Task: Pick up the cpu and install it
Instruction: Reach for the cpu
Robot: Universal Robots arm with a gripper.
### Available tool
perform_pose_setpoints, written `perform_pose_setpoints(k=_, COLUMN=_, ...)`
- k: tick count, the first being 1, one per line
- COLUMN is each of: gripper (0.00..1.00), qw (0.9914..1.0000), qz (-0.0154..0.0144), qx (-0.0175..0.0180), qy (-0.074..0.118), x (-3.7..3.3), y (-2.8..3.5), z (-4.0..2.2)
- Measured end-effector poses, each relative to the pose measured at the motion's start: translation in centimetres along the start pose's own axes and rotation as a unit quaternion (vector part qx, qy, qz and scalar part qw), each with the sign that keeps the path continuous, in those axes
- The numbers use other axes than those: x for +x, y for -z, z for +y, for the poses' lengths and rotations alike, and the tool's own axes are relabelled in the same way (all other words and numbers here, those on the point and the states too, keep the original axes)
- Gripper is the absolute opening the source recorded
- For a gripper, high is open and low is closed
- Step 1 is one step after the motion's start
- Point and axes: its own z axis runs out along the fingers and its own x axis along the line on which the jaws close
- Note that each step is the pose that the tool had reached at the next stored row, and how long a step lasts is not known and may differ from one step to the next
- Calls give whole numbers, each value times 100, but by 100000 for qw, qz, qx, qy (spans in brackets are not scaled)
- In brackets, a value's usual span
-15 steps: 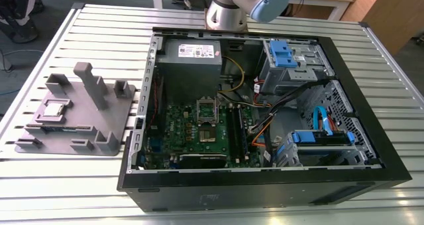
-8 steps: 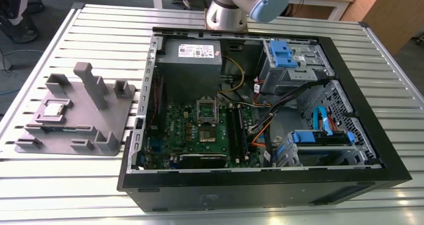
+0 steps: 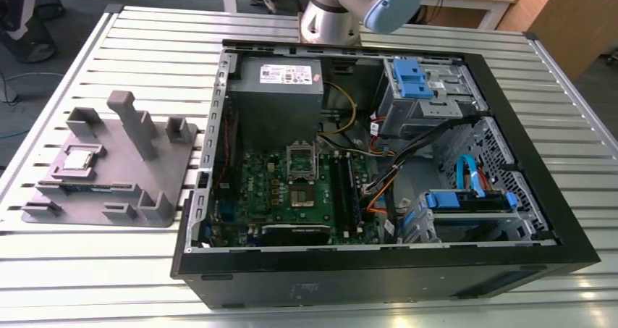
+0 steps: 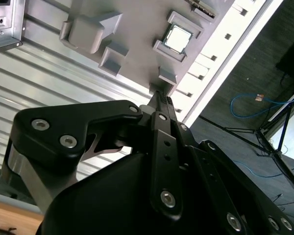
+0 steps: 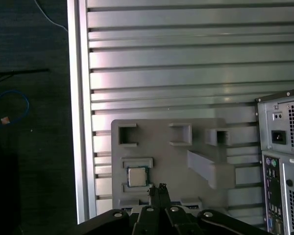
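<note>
The black gripper (image 4: 160, 96), fingers together and empty, is hovering above the grey moulded tray (image 5: 157, 147) near the slatted table's (image 5: 186, 63) edge, where the cpu (image 5: 135, 176) is lying in its recess; a clean pick is likely demanding opened fingers centred squarely over the cpu.

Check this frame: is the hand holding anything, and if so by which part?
Nothing is held. The hand is shut and empty; the cpu lies in its recess of the grey tray, apart from the hand.
</note>
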Motion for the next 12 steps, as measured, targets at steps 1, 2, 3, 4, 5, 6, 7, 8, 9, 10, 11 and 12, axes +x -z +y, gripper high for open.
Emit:
perform_pose_setpoints(k=1, gripper=11, qw=100000, qz=7, qx=6, qy=-2, x=3, y=-19, z=-2)
perform_pose_setpoints(k=2, gripper=11, qw=100000, qz=8, qx=5, qy=-10, x=6, y=-36, z=-3)
perform_pose_setpoints(k=3, gripper=11, qw=100000, qz=7, qx=5, qy=-8, x=9, y=-54, z=-4)
perform_pose_setpoints(k=4, gripper=11, qw=100000, qz=7, qx=2, qy=-8, x=11, y=-72, z=-5)
perform_pose_setpoints(k=5, gripper=11, qw=100000, qz=6, qx=4, qy=-9, x=14, y=-88, z=-6)
perform_pose_setpoints(k=6, gripper=11, qw=100000, qz=5, qx=2, qy=-8, x=16, y=-102, z=-7)
perform_pose_setpoints(k=7, gripper=11, qw=100000, qz=4, qx=2, qy=-10, x=18, y=-114, z=-8)
perform_pose_setpoints(k=8, gripper=11, qw=100000, qz=1, qx=1, qy=-7, x=21, y=-126, z=-9)
perform_pose_setpoints(k=9, gripper=11, qw=100000, qz=3, qx=2, qy=-8, x=24, y=-136, z=-9)
perform_pose_setpoints(k=10, gripper=11, qw=100000, qz=4, qx=2, qy=-8, x=26, y=-144, z=-10)
perform_pose_setpoints(k=11, gripper=11, qw=100000, qz=4, qx=1, qy=-8, x=29, y=-151, z=-11)
perform_pose_setpoints(k=12, gripper=11, qw=100000, qz=10, qx=6, qy=-9, x=33, y=-157, z=-11)
